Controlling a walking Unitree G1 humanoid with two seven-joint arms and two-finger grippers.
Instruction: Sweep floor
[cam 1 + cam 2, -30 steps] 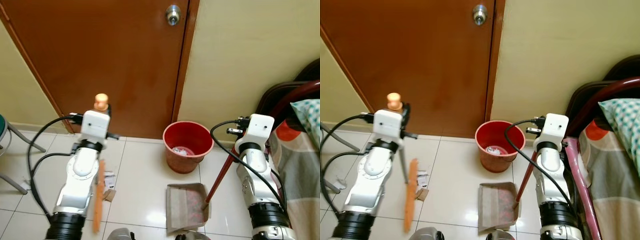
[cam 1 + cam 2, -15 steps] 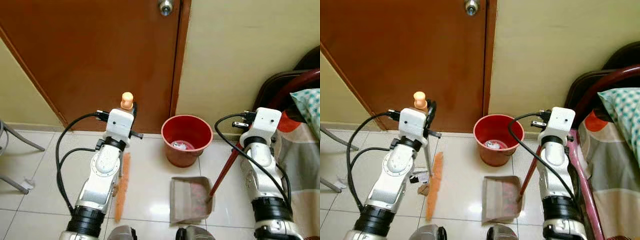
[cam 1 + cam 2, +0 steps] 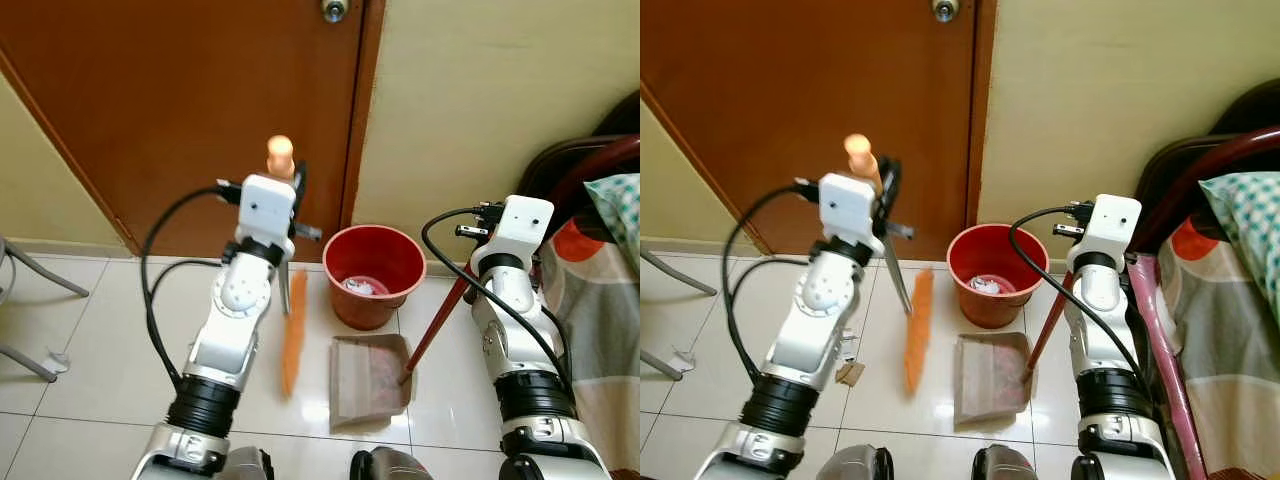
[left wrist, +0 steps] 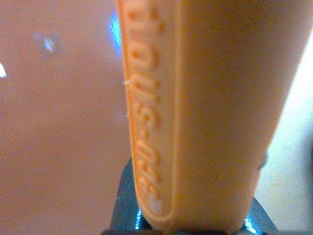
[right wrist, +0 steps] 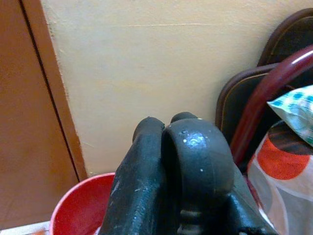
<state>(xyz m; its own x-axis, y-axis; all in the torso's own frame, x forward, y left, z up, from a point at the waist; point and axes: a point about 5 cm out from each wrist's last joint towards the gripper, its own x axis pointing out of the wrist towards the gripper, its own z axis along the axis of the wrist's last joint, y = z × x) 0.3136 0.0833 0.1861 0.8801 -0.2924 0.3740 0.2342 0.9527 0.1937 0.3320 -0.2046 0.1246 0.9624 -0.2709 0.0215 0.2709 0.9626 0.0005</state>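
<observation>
My left gripper (image 3: pixel 291 181) is shut on the top of a broom's orange handle (image 4: pixel 195 112), raised in front of the door. The broom's orange head (image 3: pixel 292 330) hangs blurred over the tiles, just left of the grey dustpan (image 3: pixel 367 380). The dustpan lies flat on the floor with dirt on it, below a red bucket (image 3: pixel 374 288) that holds some litter. My right gripper (image 5: pixel 168 147) has its fingers closed; the dustpan's red handle (image 3: pixel 437 322) runs up to it by the bed.
A brown door (image 3: pixel 180 100) and a yellow wall stand straight ahead. A bed with a patterned sheet (image 3: pixel 600 320) hems in the right side. Grey chair legs (image 3: pixel 30 290) stand at the left. Paper scraps (image 3: pixel 850 370) lie on the tiles beside my left arm.
The left arm has swung the broom to the right, from the paper scraps to beside the dustpan and bucket. The dustpan has shifted a little toward the bucket; the right arm has hardly moved. The camera has shifted slightly.
</observation>
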